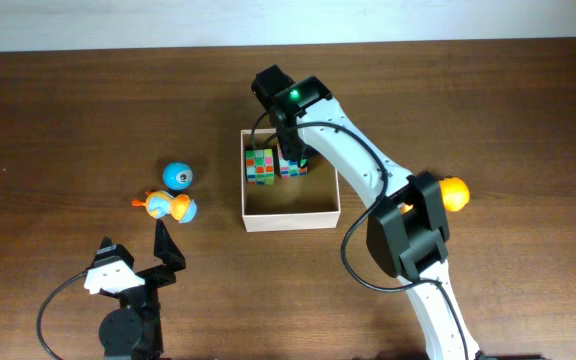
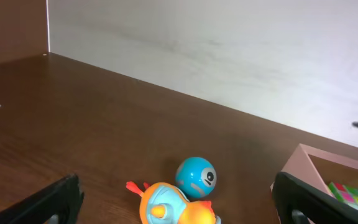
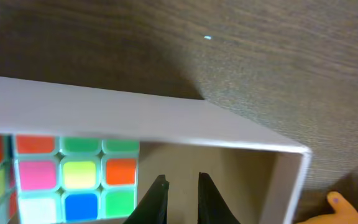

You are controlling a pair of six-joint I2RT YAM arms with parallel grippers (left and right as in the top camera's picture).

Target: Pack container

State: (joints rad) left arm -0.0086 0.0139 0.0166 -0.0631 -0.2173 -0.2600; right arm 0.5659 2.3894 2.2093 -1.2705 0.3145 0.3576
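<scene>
Now the right hand (image 3: 181, 183), nearly closed and empty, sits in the box (image 3: 135, 118); pulling out crooked could knock the cube (image 3: 79, 174); the left hand (image 1: 133, 238) is wide open

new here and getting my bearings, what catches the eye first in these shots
The bright multicoloured puzzle cube stands out in the top left corner of the white-walled container at mid-table. The right gripper is down inside the container beside it, fingers nearly together. Left of the container, a blue ball and an orange-and-blue duck toy lie on the dark table, just beyond the open left gripper.
</scene>
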